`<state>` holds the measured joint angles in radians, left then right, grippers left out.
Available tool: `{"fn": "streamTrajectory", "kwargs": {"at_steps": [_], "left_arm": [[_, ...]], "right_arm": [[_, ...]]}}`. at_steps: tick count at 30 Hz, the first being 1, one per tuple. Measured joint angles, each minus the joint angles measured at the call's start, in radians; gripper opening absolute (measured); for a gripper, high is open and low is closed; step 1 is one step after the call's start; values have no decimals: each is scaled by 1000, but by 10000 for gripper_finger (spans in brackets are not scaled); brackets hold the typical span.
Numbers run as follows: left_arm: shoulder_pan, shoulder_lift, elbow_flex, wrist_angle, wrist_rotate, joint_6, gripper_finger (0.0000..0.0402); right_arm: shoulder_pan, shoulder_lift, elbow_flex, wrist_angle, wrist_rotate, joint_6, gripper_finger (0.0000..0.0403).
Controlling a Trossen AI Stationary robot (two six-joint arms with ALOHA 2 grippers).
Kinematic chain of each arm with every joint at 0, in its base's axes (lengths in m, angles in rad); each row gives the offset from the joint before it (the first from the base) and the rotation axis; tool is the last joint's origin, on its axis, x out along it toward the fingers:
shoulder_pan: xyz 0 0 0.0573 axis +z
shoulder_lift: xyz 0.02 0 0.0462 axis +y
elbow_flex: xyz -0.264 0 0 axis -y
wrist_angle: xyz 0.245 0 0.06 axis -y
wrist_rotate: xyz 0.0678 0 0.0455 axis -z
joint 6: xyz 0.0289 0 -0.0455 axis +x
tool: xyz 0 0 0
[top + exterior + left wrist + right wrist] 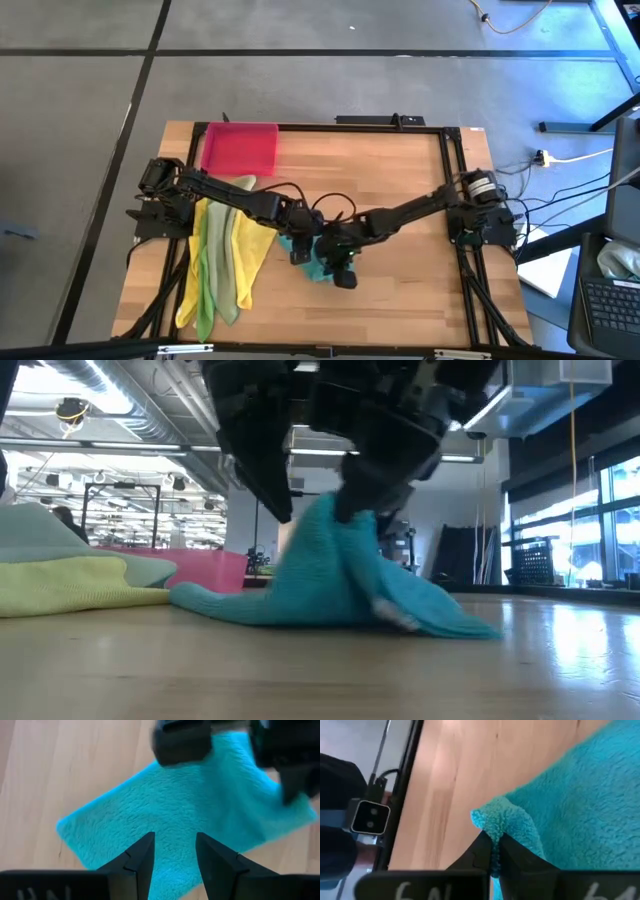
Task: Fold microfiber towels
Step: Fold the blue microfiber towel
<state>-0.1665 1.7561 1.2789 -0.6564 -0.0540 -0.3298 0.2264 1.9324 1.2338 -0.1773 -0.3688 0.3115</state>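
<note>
Right gripper [492,851]: closed on a corner of the teal towel [190,810], with a small tuft of pile pinched between the fingertips and the corner raised off the table [400,200].
Left gripper [172,851]: fingers parted, hovering just above the teal towel's flat part, holding nothing; the cloth shows in the gap between them.
Teal towel: directly under both grippers at the table's near middle; in the low view it peaks like a tent beneath the right gripper and trails down to the wood on both sides.
Other towels [220,265]: yellow and green cloths heaped well to the left gripper's outer side, beneath the left arm, clear of the work.
Tray [240,148]: pink, beyond the heap, well apart from both grippers.
Risk, slipping: the right pinch looks shallow, only the corner's edge, so a quick pull across could let the corner slide out.
Risk, dragging: with the left fingers not pressing the cloth, the whole towel may travel with the right gripper instead of folding.
Risk, collision: the two grippers sit very near each other over one small cloth, so a crossing move could knock them together.
Risk, crooked fold: one lifted corner may land skewed, leaving edges unaligned.
</note>
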Motion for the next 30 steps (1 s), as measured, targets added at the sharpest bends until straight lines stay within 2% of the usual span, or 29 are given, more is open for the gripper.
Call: {"fn": "streamTrajectory", "kwargs": {"at_steps": [4,8,14,24,28,30], "left_arm": [[-12,0,0,-25,-12,-36,135],[-34,0,0,-24,-82,-136,135],[-63,0,0,-24,-142,-329,135],[-115,0,0,-26,-218,-687,135],[-161,0,0,-58,-217,-854,135],[-197,-1,0,-66,-217,-938,135]], "right_arm": [[15,24,34,-100,-38,-13,21],[28,20,34,-204,-124,-85,28],[41,-7,34,-253,-259,-161,72],[63,-15,34,-267,-262,-262,173],[48,-30,33,-340,-221,-301,186],[32,-43,33,-373,-162,-352,184]]}}
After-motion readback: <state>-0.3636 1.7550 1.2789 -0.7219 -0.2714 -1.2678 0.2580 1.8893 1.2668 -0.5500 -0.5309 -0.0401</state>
